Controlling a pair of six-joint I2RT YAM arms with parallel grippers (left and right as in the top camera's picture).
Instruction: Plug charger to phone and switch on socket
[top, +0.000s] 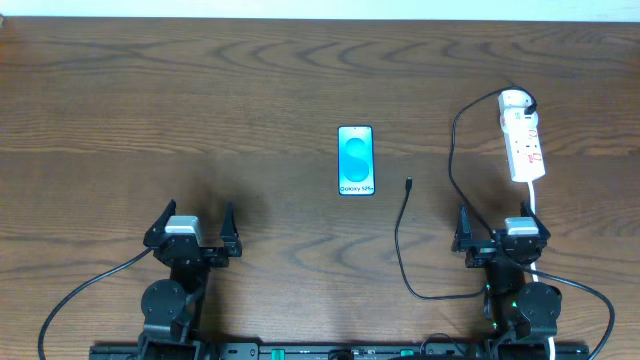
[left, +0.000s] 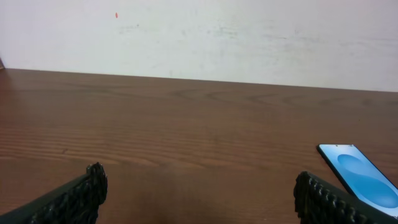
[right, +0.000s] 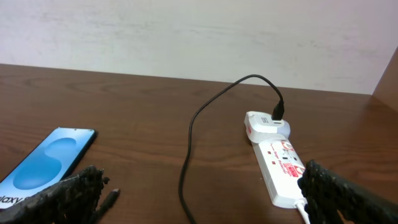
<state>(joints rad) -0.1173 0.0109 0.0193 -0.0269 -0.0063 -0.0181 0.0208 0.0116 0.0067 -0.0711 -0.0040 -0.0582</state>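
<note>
The phone (top: 356, 160) lies flat mid-table, blue-teal screen up; it also shows in the left wrist view (left: 362, 183) and the right wrist view (right: 46, 163). The charger cable (top: 402, 240) runs from the white plug head on the socket (top: 523, 143) in a loop across the table; its small plug tip (top: 408, 184) lies free to the right of the phone, also seen in the right wrist view (right: 110, 198). The socket shows in the right wrist view (right: 278, 162). My left gripper (top: 193, 225) and right gripper (top: 502, 226) are both open and empty near the front edge.
A white cord (top: 536, 200) leaves the socket's near end and passes my right gripper. A pale wall (left: 199, 37) rises behind the table's far edge.
</note>
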